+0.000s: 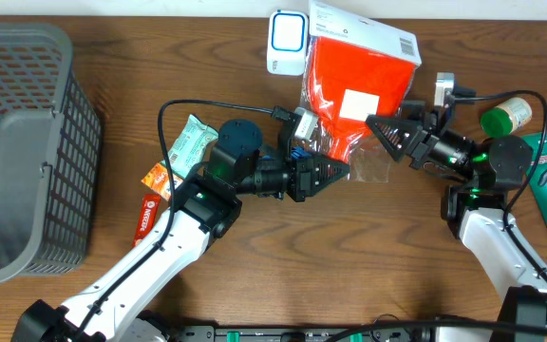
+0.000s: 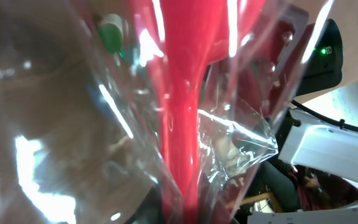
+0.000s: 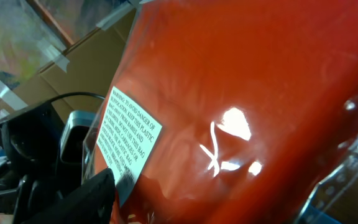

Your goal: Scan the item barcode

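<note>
The red bagged item (image 1: 354, 71), sealed in clear film under a white header card (image 1: 364, 28), is held up at twelve o'clock, well above the table. Its lower tail is drawn down toward me. My left gripper (image 1: 342, 172) is clamped tight on that tail at the pack's six o'clock. From the left wrist, the film and a pinched red fold fill much of the view.

My right gripper (image 1: 380, 131) noses in at the pack's four o'clock, tips at the film's edge. The right wrist shows only one dark finger (image 3: 95, 196), just below the white warning label (image 3: 132, 134). Those jaws are apart and do not yet have the film.

A white-and-blue device (image 1: 286, 43) lies on the table at the pack's ten o'clock. A small corded unit (image 1: 303, 122), the camera on my left wrist, sits at its eight o'clock. Farther out, sachets (image 1: 190, 141) lie toward nine o'clock and the grey basket (image 1: 17, 38) stands at the table's nine. A green-capped bottle (image 1: 506, 116) is at three.

By my reading, this is the presenting step: the pack is in hand but no barcode has yet been shown to a reader. A striped patch on the header card's right corner may be the code, though it is too small to be sure.

The next move calls for a second hold on the slack film. The pack then needs turning so the code lies flat, free of glare, squarely facing a reader.
</note>
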`<state>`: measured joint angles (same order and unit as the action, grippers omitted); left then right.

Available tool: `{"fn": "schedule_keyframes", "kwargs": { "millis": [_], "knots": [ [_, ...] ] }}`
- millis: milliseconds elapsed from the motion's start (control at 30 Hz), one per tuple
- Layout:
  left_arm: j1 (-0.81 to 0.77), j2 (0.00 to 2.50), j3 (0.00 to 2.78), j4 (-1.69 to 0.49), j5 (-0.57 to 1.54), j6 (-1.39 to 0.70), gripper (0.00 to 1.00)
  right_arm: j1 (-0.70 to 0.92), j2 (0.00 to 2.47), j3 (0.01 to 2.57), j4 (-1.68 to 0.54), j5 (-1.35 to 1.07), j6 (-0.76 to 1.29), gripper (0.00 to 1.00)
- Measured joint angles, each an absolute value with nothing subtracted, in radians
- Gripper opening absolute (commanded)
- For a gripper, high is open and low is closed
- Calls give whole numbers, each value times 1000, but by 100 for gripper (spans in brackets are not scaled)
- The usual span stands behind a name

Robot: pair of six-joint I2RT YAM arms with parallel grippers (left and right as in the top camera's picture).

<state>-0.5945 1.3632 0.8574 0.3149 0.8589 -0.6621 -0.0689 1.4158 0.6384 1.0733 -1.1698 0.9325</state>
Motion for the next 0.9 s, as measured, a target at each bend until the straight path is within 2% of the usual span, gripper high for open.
{"fn": "schedule_keyframes", "kwargs": {
  "millis": [300, 367, 467, 567, 700, 800, 900],
  "knots": [
    [-599, 1349, 859, 274, 854, -656, 7, -69, 1431, 635, 1198, -1170, 1098, 52],
    [-599, 1345, 859, 265, 849, -654, 7, -69, 1433, 632, 1241, -1169, 1150, 56],
    [-602, 1340, 860, 255, 837, -654, 7, -69, 1433, 631, 1290, -1166, 1235, 68],
    [-605, 1339, 860, 250, 823, -654, 7, -69, 1433, 631, 1311, -1157, 1322, 69],
    [-611, 1339, 860, 250, 804, -664, 7, -68, 1433, 630, 1323, -1133, 1407, 63],
    [-612, 1339, 859, 250, 794, -684, 7, -61, 1433, 630, 1321, -1105, 1447, 52],
    [-615, 1338, 858, 255, 785, -702, 7, -56, 1433, 629, 1320, -1078, 1474, 49]
  ]
}}
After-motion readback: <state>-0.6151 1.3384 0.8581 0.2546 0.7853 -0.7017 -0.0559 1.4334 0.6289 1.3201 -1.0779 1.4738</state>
